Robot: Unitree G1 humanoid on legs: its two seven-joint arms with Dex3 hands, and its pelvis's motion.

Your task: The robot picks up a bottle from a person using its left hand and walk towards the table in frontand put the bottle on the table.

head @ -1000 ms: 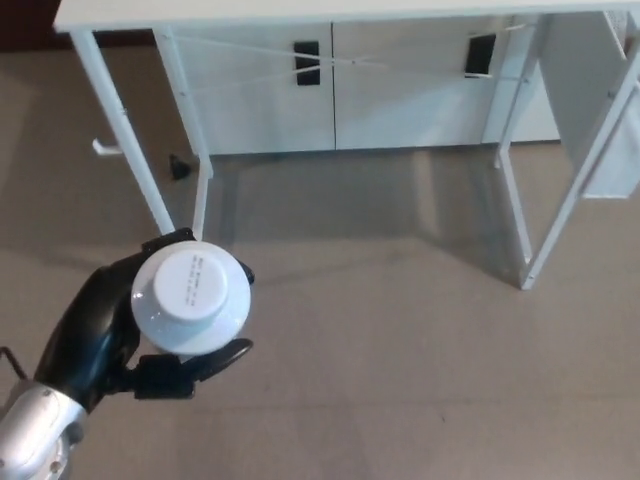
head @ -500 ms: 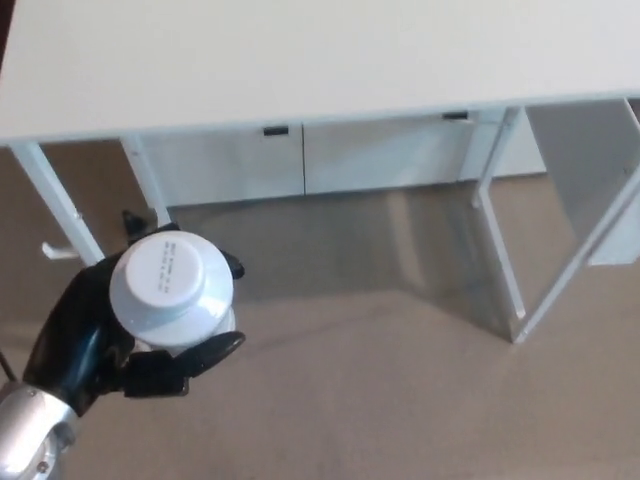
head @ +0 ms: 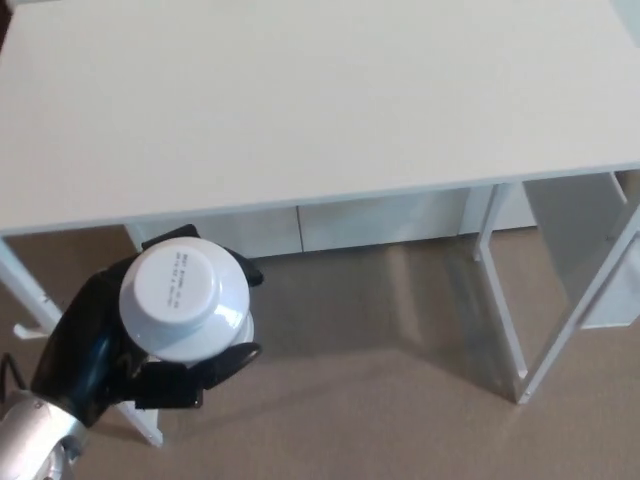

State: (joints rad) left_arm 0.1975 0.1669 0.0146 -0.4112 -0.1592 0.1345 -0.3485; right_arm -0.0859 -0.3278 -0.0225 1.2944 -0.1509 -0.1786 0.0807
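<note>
Closing in, the head view is now taking in far more of the tabletop than half a second ago, its near edge sliding down the picture almost to the bottle, while the grip is looking unchanged.

The white plastic bottle with a round white cap (head: pixel 186 296) is being seen from straight above, cap facing the camera with small grey print across it. It is sitting in the robot's black left hand (head: pixel 105 345), whose thick fingers (head: pixel 218 362) are curling closed around the bottle's body below the shoulder: one is wrapping round the near side, and other black tips are showing at the far side and at the right of the bottle. The palm is pressing in from the left, and the silver forearm (head: pixel 30 450) is entering at the bottom left corner.

In the picture the bottle is hanging just short of the near edge of the flat white table (head: pixel 330 100), at its left part, not over the top. White metal table legs (head: pixel 500 290) are standing on the beige floor (head: pixel 380 400), and a white cabinet front (head: pixel 380 222) is showing beneath the tabletop. The right hand is not appearing anywhere.
</note>
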